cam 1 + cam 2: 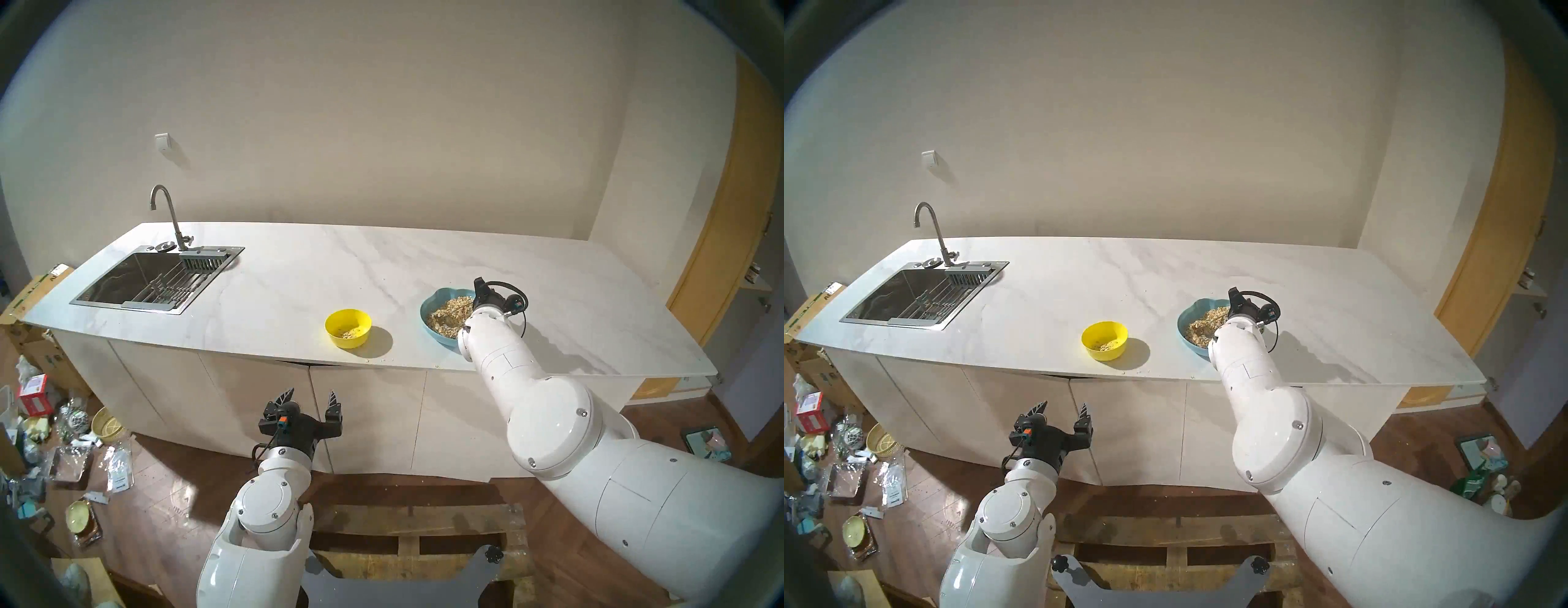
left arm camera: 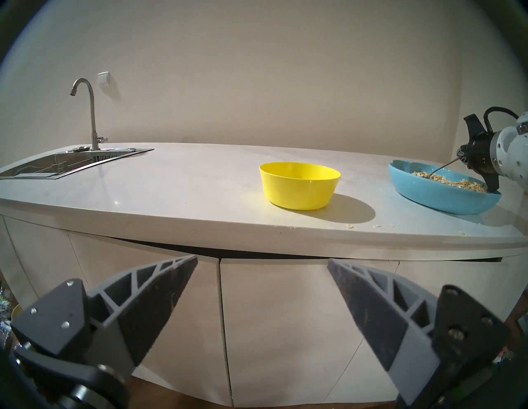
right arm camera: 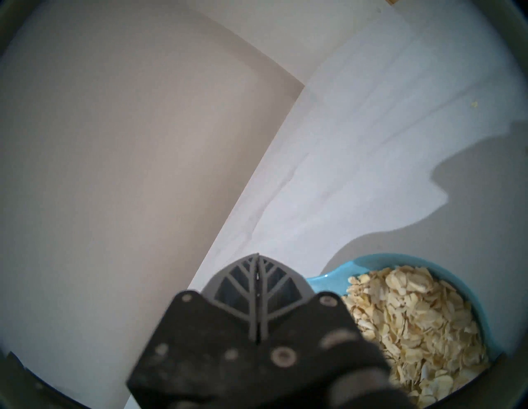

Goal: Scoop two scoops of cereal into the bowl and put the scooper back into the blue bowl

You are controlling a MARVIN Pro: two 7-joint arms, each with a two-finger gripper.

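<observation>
Pale beige cereal (image 3: 414,322) flakes heap loosely in the teal wavy-rimmed blue bowl (image 3: 368,261).

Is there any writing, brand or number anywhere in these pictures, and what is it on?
Cardboard box beside the counter: dark print, too blurred to read.
Red box on the floor: label too small to read.
Pouch on the floor: label too small to read.
No other writing shows.

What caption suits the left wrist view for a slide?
Right gripper dips the spoon into oats in the blue bowl, beside the yellow bowl.
</observation>
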